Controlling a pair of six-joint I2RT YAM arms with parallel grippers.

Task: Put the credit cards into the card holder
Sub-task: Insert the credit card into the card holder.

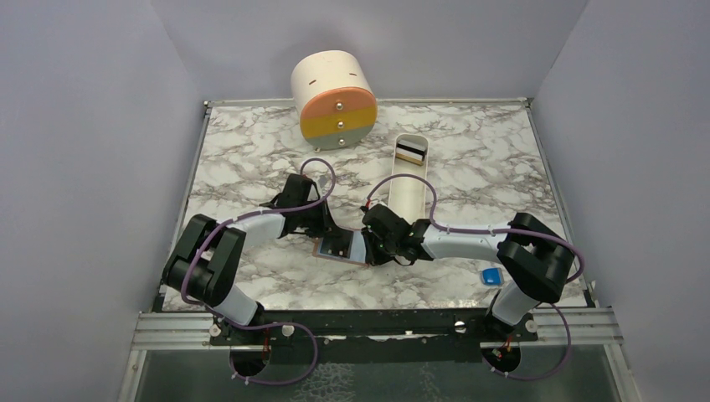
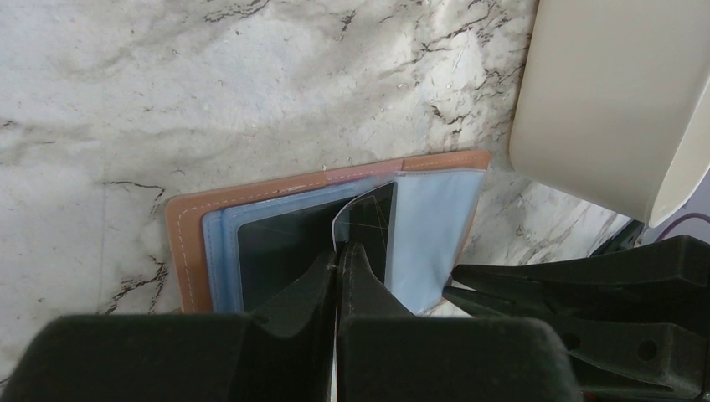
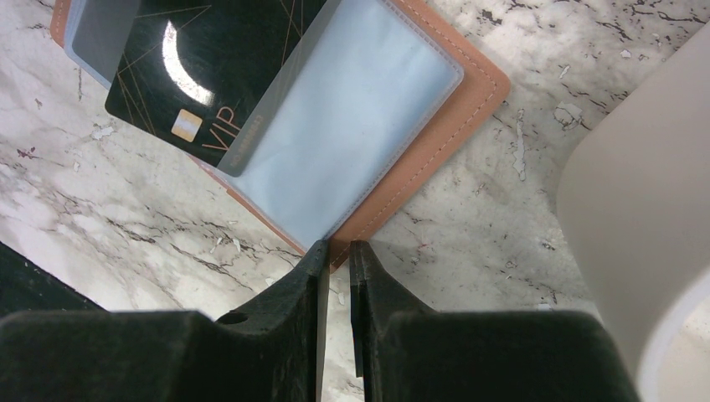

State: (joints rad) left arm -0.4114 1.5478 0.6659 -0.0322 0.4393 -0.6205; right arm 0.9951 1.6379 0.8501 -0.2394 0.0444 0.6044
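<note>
The tan leather card holder (image 1: pixel 339 249) (image 2: pixel 179 243) (image 3: pixel 456 99) lies open on the marble between both grippers. A black VIP credit card (image 3: pixel 209 59) (image 2: pixel 276 247) sits partly inside a light-blue sleeve, one end sticking out. My left gripper (image 1: pixel 323 228) (image 2: pixel 339 249) is shut on the thin edge of a lifted clear sleeve leaf of the card holder. My right gripper (image 1: pixel 374 244) (image 3: pixel 336 247) stands at the holder's near corner, its jaws a narrow gap apart with the holder's tan corner showing between their tips. More credit cards (image 1: pixel 411 152) lie at the far end of the white tray.
The long white oblong tray (image 1: pixel 409 191) (image 2: pixel 603 100) (image 3: pixel 636 209) stands just behind the card holder. A round cream drawer unit (image 1: pixel 333 99) stands at the back. A small bright blue block (image 1: pixel 491 275) lies by the right arm's elbow.
</note>
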